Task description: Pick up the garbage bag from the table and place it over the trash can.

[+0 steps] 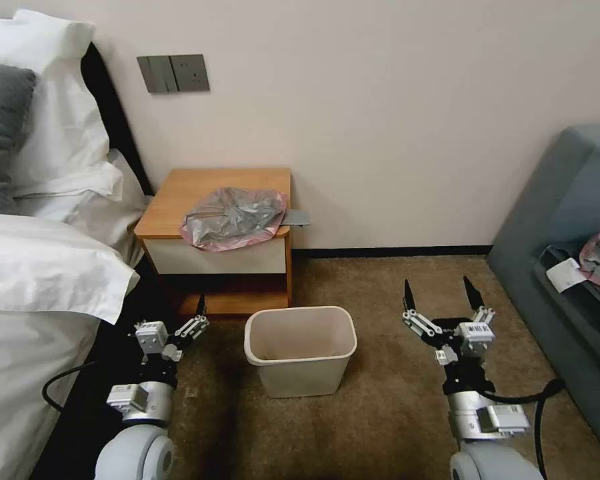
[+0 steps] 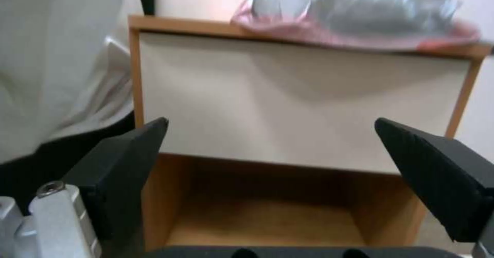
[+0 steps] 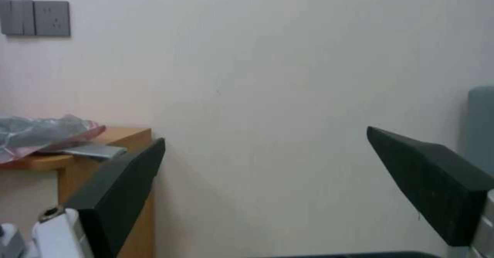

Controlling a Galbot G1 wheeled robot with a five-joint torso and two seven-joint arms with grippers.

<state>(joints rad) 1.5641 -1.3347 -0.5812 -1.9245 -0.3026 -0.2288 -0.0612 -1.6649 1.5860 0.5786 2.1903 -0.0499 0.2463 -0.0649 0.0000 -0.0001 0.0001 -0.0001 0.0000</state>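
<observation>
Seen from the head: bed (image 1: 40, 280) at far left, then the table (image 1: 180, 200) against the wall, with the garbage bag (image 1: 233, 217) lying crumpled on its front right part and overhanging the front edge — a grey flat piece (image 1: 299, 217) juts out beside it. Shown up close from the left wrist: the white drawer front (image 2: 288, 107) and the open shelf below. Left gripper (image 1: 197, 319) low before the table's foot, fingers spread, nothing held. Trash can (image 1: 301, 348) on the carpet in front of the table, upright, with nothing in it. Right gripper (image 1: 443, 293) right of the trash can, pointing at the wall — fingers wide apart, grasping nothing. Sofa (image 1: 567, 220) at far right.
</observation>
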